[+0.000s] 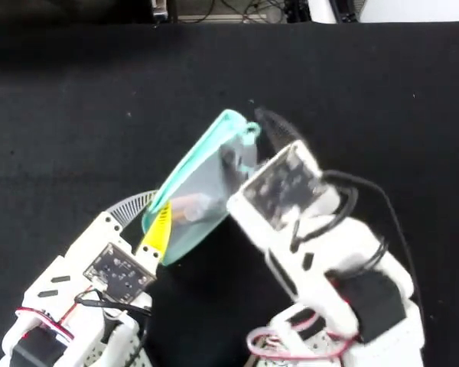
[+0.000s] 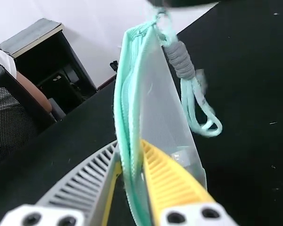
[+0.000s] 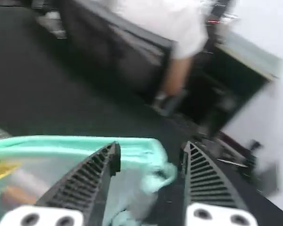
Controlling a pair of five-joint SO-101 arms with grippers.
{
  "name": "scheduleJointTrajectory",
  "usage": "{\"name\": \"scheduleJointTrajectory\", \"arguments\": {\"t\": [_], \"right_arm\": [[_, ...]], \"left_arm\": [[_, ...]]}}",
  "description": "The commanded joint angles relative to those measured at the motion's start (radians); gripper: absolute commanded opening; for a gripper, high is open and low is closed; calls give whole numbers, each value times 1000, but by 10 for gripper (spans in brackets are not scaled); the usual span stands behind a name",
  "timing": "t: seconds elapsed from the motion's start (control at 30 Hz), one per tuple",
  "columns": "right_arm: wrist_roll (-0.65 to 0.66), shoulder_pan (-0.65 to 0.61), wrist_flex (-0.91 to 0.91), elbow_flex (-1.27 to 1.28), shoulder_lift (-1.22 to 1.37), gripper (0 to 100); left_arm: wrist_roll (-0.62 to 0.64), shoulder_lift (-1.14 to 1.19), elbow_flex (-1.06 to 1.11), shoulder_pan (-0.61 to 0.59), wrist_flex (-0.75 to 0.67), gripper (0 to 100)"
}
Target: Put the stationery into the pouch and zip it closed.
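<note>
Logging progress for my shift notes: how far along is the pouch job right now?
Done: pale-orange stationery shows inside the translucent mint-edged pouch. In hand: the left hand clamps one end; the right hand, open, straddles the mint zipper cord at the other. Left: I cannot tell whether the zip is fully closed.

The clear, mint-edged pouch point(image 1: 203, 191) tilts up on edge, stationery point(image 1: 190, 208) inside it.
</note>
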Motion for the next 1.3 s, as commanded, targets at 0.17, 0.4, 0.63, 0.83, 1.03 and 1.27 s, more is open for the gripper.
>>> {"name": "scheduleJointTrajectory", "arguments": {"t": [0.17, 0.4, 0.63, 0.83, 1.03, 1.27], "right_arm": [[-12, 0, 106, -45, -4, 205], [-14, 381, 40, 108, -62, 38], [-8, 552, -51, 565, -255, 14], [-11, 661, -80, 900, -544, 14], [-12, 749, -84, 1191, -773, 15], [-14, 749, -58, 1196, -736, 15]], "left_arm": [[-5, 0, -10, -21, -29, 28], [-2, 0, -111, -291, -109, 29], [64, -31, -130, -484, -146, 29], [75, 5, 61, -450, -276, 29], [83, 135, 308, -340, -565, 29], [167, 494, 243, -249, -744, 29]]}}
